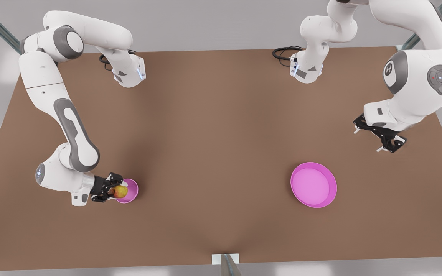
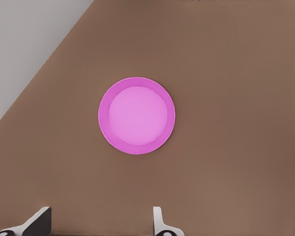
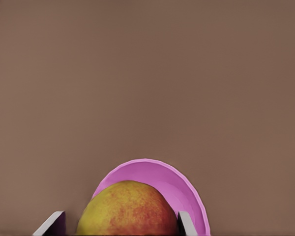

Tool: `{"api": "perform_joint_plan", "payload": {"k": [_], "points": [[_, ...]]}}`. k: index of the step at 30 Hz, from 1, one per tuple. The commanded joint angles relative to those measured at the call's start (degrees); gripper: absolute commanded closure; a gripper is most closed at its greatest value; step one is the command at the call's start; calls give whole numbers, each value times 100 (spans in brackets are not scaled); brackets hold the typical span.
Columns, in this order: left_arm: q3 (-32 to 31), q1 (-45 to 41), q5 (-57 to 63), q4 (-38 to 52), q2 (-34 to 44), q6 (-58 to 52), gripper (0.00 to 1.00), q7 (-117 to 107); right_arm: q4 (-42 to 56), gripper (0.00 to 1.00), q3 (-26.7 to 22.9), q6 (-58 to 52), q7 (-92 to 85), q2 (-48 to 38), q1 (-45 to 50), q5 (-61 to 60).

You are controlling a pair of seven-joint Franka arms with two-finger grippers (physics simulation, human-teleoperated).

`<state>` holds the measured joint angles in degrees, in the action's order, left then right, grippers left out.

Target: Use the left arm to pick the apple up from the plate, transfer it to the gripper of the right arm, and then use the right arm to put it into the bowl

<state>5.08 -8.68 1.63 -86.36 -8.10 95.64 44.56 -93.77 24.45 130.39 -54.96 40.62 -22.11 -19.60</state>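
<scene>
A: Okay, where's the apple (image 1: 119, 191)?

B: In the right gripper (image 1: 110, 190), pinched between its two fingers (image 3: 186, 222). That's the arm on the front view's left. The right wrist view has the apple between the pads with the bowl (image 3: 188, 191) just under and past it.

A: So apple to bowl?

B: Over the bowl's near edge, the side toward the wrist. The bowl's centre lies a bit farther out along the fingers. I can't tell whether the apple touches the rim. Looks held just above it.

A: Long axis?

B: Round, none that matters. Jaws are narrowed to the apple's width.

A: Arm pose?

B: Forearm low, wrist bent so the gripper points roughly sideways along the table (image 1: 221, 153), toward the front view's right, tilted down some.

A: Other arm?

B: Left gripper (image 1: 379, 135) waits, raised, well apart from all this. It looks down at the plate (image 2: 136, 115), which is bare. Fingers (image 2: 160, 221) spread wide, nothing between them.

A: Step?

B: My guess is the handover's done and this is the placing. Next move likely needs a small nudge forward to centre the apple over the bowl, then let go. Bowl's clearly wider than the apple, but a drop from the near edge could clip the rim and roll off.
</scene>
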Motion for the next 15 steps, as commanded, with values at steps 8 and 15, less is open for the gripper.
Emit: {"api": "perform_joint_plan", "payload": {"k": [8,15], "points": [[1,-11,-22,14,2,-212,0,-4201,1551,0,401,-1180,985,-616,14,1966],[1,-47,-5,172,-130,-221,0,-4210,298,0,-2734,-2991,5301,-3762,3036,2320]]}}
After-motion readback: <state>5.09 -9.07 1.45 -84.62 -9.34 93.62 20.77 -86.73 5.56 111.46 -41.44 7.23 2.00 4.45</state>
